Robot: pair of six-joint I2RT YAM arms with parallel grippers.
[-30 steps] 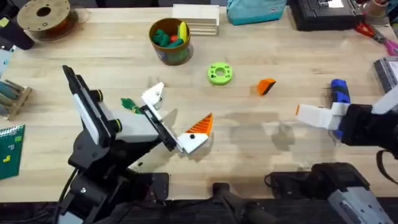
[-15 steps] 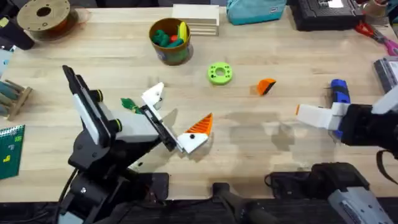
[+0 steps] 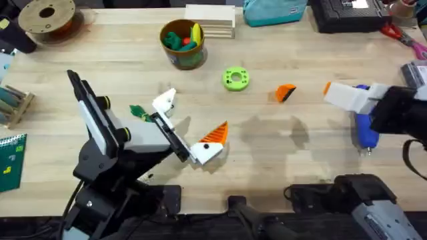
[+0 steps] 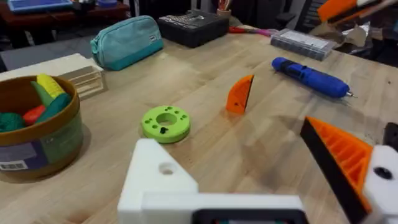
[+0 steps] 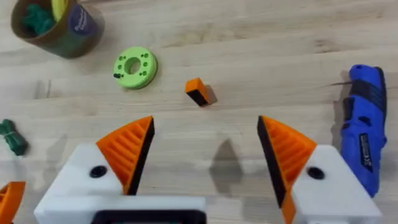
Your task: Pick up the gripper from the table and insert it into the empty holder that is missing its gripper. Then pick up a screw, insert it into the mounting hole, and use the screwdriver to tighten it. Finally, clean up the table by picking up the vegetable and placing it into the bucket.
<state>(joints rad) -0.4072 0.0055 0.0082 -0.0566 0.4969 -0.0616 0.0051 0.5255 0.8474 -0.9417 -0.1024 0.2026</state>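
The wooden table (image 3: 313, 173) holds everything. The right gripper (image 5: 205, 149) hangs with its fingers spread wide, clamping nothing, just beside the blue screwdriver (image 3: 364, 123). The left gripper (image 3: 190, 130) rests low, fingers apart, one white finger lacking its orange pad. The bucket (image 3: 181, 43) stands at the far side. The loose orange gripper (image 3: 285, 92) lies between disc (image 3: 235, 79) and screwdriver. The vegetable (image 3: 138, 111) lies beside the left arm.

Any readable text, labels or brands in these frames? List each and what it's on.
None can be read.
Bucket: a label low on its wall, print blurred.
Teal pouch: a small dark tag, too small to read.
Green card at the table's left edge: yellow marks, illegible.
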